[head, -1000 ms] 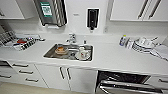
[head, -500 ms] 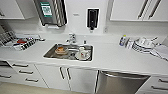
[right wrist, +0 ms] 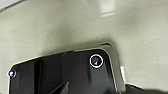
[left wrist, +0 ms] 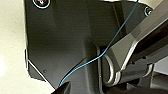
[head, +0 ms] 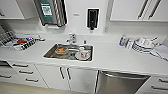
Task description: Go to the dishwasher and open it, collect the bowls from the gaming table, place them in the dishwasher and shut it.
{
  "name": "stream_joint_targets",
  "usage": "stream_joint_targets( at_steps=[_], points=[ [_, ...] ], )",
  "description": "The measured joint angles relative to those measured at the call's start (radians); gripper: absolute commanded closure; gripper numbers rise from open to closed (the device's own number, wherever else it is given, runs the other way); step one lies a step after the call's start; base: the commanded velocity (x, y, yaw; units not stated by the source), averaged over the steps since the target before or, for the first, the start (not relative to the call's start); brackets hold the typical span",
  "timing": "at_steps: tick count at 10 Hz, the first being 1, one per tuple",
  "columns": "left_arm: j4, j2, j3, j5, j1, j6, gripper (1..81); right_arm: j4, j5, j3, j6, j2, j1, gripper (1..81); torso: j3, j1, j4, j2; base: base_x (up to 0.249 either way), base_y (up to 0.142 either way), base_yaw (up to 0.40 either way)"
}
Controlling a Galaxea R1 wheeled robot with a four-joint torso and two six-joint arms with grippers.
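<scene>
Dishwasher (head: pixel 122 83) steel showed low in the head view, its front shut under the white counter (head: pixel 112 57) — just right of the white cabinet doors (head: pixel 66 78) below the sink (head: pixel 68 52), its bar handle (head: pixel 125 75) running along the top edge. Dishes lay in the sink, a stack of plates (head: pixel 142 45) sat on the counter to the right, and a rack (head: pixel 21 42) stood at the left. Whether either gripper was clenched or released could not be told — the wrist views showed dark robot plate over pale speckled floor (right wrist: pixel 75 32).
</scene>
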Motion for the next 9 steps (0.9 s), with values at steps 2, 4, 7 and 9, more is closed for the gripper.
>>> stream_joint_targets(
  at_steps=[2, 4, 7, 9],
  points=[
    [-0.011, 0.000, -0.008, 0.003, -0.014, 0.000, 1.0, -0.063, 0.002, -0.099, -0.003, 0.092, -0.061, 1.0, 0.000, 0.000, 0.000, 0.000, 0.000, 0.000, 0.000],
    [-0.013, 0.000, -0.008, 0.006, -0.013, -0.004, 1.0, -0.097, -0.001, -0.215, -0.002, 0.183, -0.094, 1.0, 0.001, 0.000, 0.000, 0.000, 0.000, 0.000, 0.000],
    [-0.087, 0.008, -0.009, 0.064, -0.014, -0.008, 1.0, -0.119, 0.008, -0.294, 0.001, 0.311, -0.148, 1.0, 0.001, 0.000, 0.000, -0.001, 0.000, 0.000, 0.000],
    [-0.101, 0.018, -0.008, 0.077, -0.016, -0.008, 1.0, -0.092, -0.008, -0.309, 0.010, 0.333, -0.184, 1.0, 0.001, 0.000, 0.000, -0.001, 0.000, 0.000, 0.000]
  ],
)
